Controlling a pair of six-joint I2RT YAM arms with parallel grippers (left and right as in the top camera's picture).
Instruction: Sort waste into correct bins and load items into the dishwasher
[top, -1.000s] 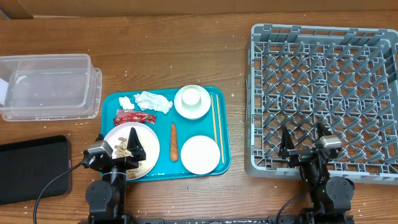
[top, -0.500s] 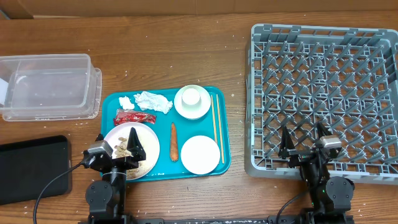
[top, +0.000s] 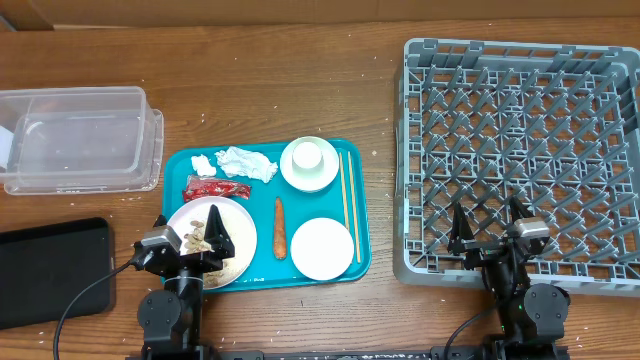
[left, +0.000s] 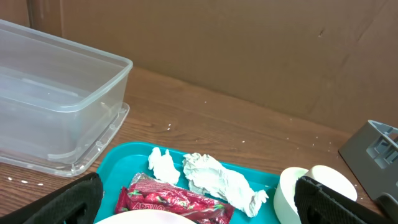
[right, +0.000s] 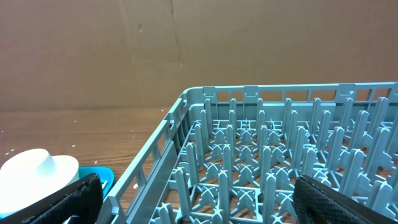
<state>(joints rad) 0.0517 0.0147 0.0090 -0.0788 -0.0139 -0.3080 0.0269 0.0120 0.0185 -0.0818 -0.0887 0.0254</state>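
Observation:
On the teal tray (top: 355, 262) lie two crumpled white tissues (top: 245, 163), a red wrapper (top: 215, 188), an orange carrot (top: 279, 227), a white plate with pale food scraps (top: 238, 243), a bowl holding a small cup (top: 308, 162), a second white bowl (top: 322, 247) and chopsticks (top: 348, 205). My left gripper (top: 200, 237) is open over the plate's near side. In the left wrist view the wrapper (left: 177, 200) and a tissue (left: 217, 180) lie between the open fingers (left: 199, 208). My right gripper (top: 492, 228) is open and empty over the grey dish rack's (top: 520, 150) front edge; the rack (right: 261, 155) fills the lower right of the right wrist view.
A clear plastic tub (top: 80, 138) stands at the far left, also in the left wrist view (left: 56, 112). A flat black tray (top: 50, 270) lies at the front left. Bare wooden table lies between tray and rack.

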